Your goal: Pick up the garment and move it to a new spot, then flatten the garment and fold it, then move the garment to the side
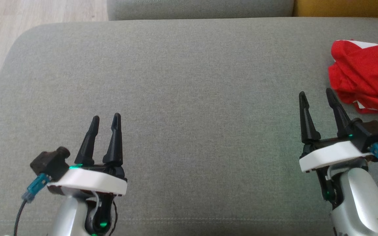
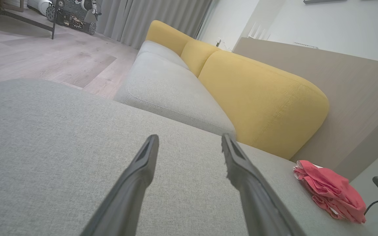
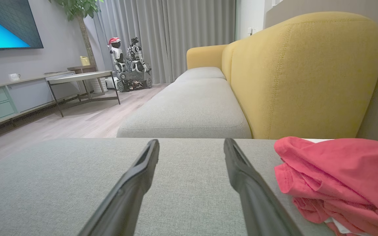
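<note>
Our left gripper point(image 1: 106, 116) and right gripper point(image 1: 316, 91) stand spread, empty; the bunched red garment point(image 1: 366, 77) lies right, long axis seemingly near-to-far.

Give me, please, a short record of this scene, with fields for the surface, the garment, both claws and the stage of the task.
surface: grey sofa cushion
red garment: crumpled, lying on the cushion at the robot's right
left claw: open, holds nothing, over bare cushion
right claw: open, holds nothing, close beside the garment, not gripping it
task stage: garment not yet picked up
</note>
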Robot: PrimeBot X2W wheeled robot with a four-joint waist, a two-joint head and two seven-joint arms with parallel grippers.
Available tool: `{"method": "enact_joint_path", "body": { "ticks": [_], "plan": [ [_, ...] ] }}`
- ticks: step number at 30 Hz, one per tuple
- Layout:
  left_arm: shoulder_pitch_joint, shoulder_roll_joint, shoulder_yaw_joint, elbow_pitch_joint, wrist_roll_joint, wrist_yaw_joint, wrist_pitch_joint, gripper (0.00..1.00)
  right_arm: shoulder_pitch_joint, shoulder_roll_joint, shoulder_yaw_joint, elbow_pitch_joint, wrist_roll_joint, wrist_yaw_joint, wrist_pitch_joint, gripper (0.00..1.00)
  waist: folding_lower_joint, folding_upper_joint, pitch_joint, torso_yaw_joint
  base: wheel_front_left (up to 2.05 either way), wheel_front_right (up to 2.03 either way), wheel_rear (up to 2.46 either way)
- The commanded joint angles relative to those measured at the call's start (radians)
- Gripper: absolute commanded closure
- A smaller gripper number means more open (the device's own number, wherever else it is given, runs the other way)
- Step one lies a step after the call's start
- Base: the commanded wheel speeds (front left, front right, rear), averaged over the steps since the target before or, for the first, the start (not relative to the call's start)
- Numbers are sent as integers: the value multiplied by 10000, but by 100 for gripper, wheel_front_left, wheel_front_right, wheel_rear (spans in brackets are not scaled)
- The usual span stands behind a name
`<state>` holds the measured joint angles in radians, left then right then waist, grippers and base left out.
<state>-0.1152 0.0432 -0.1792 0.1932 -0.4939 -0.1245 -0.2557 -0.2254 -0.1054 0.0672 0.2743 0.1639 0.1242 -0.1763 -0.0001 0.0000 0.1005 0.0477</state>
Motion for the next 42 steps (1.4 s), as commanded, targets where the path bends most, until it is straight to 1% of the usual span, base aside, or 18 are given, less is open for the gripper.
{"method": "enact_joint_path", "body": {
  "ticks": [1, 18, 19, 20, 23, 42],
  "plan": [
    [-210, 70, 382, -391, 95, -51, -61, 0, -77, 83, 151, -326, -113, 65, -104, 0, 1, 0, -16, -2, 0, 0, 0],
    [-122, 70, 366, -415, 24, 6, -61, 0, -17, 237, 79, -335, -127, 65, -145, 0, 1, 0, -67, -37, 0, 0, 0],
    [-121, 70, 367, -403, -48, 5, -61, 100, -18, 243, 88, -337, -125, 65, -146, 100, 1, 0, -60, -35, 0, 0, 0],
    [115, -4, 24, -66, -32, 13, 0, 100, 146, 175, -98, 31, -74, -2, -55, 100, 1, 0, -63, -37, 0, 0, 0],
    [342, -10, -25, 495, -21, 13, 4, 100, 392, 203, -59, 562, -69, -2, -35, 100, 1, 0, -64, -38, 0, 0, 0],
    [310, 101, 262, 506, -1735, 5, 424, 100, 502, 253, -319, 442, 2013, 8, 393, 100, 1, 0, -195, -101, 0, 0, 0]
  ]
}}
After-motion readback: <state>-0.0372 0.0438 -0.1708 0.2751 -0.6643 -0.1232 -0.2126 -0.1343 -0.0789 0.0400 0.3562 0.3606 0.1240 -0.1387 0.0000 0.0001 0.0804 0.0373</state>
